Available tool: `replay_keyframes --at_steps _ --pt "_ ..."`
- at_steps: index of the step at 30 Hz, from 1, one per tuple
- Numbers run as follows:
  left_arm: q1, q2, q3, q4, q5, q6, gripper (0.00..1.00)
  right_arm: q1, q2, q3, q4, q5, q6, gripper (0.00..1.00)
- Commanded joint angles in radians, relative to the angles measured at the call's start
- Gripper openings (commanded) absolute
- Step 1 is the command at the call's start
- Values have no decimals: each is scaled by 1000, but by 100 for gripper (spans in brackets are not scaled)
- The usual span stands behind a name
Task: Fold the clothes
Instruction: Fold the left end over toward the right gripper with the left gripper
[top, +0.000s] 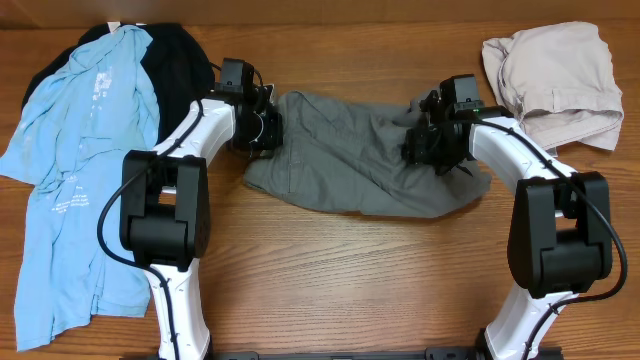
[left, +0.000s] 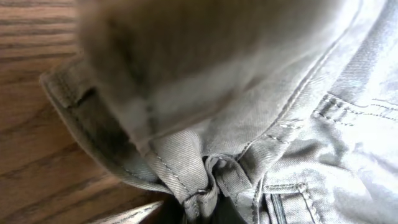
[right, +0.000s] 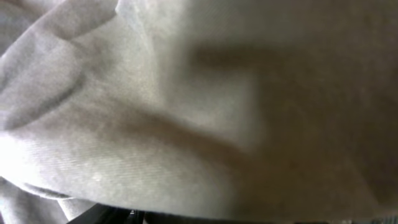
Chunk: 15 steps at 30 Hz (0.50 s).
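The grey-olive shorts (top: 350, 160) lie crumpled in the middle of the table. My left gripper (top: 262, 125) is at their left end, shut on a bunched fold of waistband fabric (left: 208, 186). My right gripper (top: 432, 140) is at their right end, its fingers buried in the cloth; the right wrist view is filled with grey fabric (right: 186, 124) pressed close to the lens. The light blue printed shirt (top: 80, 170) lies at far left over the black shirt (top: 175, 55). The beige shorts (top: 555, 75) lie at the back right.
The wooden table (top: 350, 280) stretches in front of the shorts. The arm bases stand at the front left and front right edges.
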Motion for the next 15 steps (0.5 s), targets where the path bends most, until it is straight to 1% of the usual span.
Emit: replay_keyframes --at_steps 1,3,4,6,7,9,11,13,15 --pt "28 103 -31 -86 3 -22 4 -6 -11 74 -41 -99 1 53" --pt "56 77 0 -153 4 -9 4 -6 -32 132 -88 -114 28 53" --pt "69 60 18 -188 6 0 4 -6 -40 167 -121 -114 34 55" --pt "85 30 42 -234 6 11 4 -6 -48 225 -179 -113 38 65" --pt "94 2 56 -265 5 18 4 -9 -48 272 -225 -110 38 73" --pt "103 -36 71 -295 1 21 4 -14 -48 308 -263 -93 38 82" --pt "115 -87 84 -328 -11 24 4 -25 -48 330 -283 -74 41 87" --pt "124 -133 90 -355 -25 24 4 -45 -48 332 -288 -85 50 86" --pt "133 -166 96 -378 -27 24 4 -57 -48 332 -301 -109 49 74"
